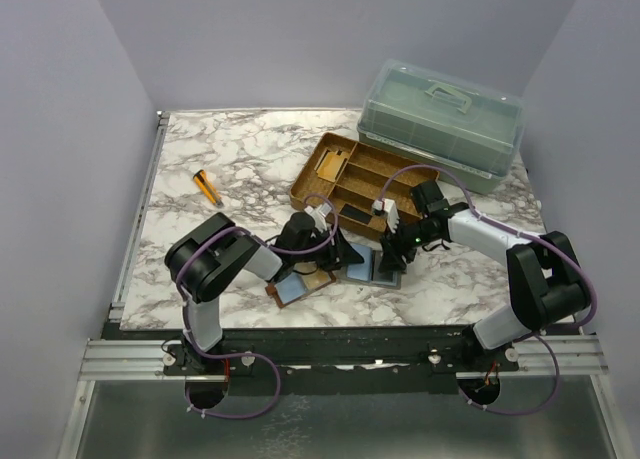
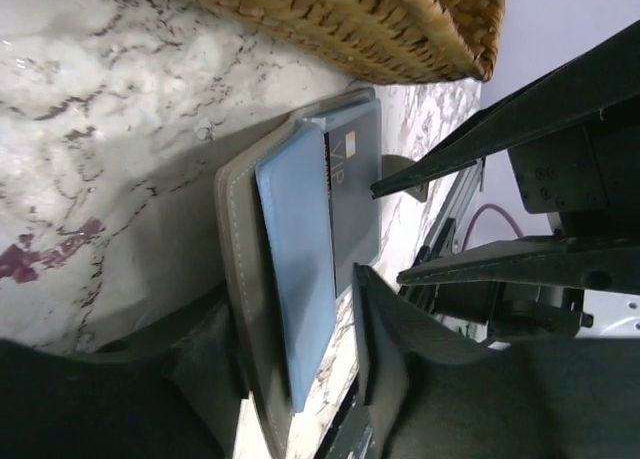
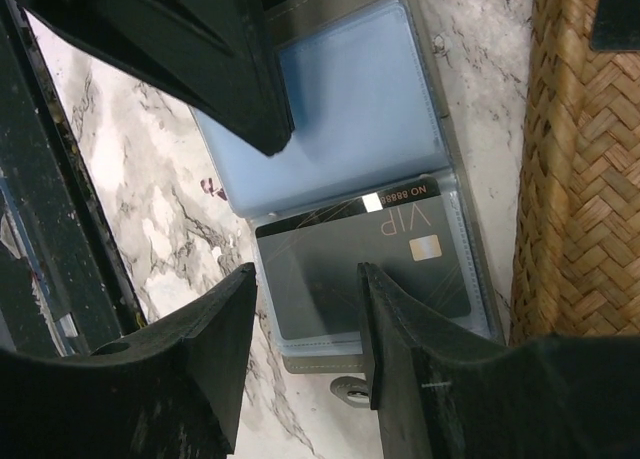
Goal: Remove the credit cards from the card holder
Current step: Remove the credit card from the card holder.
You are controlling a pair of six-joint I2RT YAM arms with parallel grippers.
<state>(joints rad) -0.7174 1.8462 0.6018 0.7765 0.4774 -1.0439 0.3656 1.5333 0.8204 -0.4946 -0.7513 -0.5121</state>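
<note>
The reddish-brown card holder (image 1: 300, 287) lies open on the marble near the left arm, showing a blue and a tan-orange panel; it is out of both wrist views. Both grippers hang over the blue-grey two-panel folder (image 1: 368, 269) beside it. My left gripper (image 2: 300, 379) is open, its fingers either side of the folder's (image 2: 240, 239) edge and light blue sleeve (image 2: 295, 259). My right gripper (image 3: 310, 319) is open just above a dark VIP card (image 3: 370, 269) in the folder's lower clear sleeve. The left gripper also shows in the top view (image 1: 345, 254), as does the right one (image 1: 390, 259).
A wicker divided tray (image 1: 350, 174) sits just behind the folder and holds a small black case (image 1: 355, 214). A clear lidded box (image 1: 440, 119) stands at the back right. A small orange-and-black object (image 1: 207, 187) lies at the left. The tray's wall shows close in the right wrist view (image 3: 590, 179).
</note>
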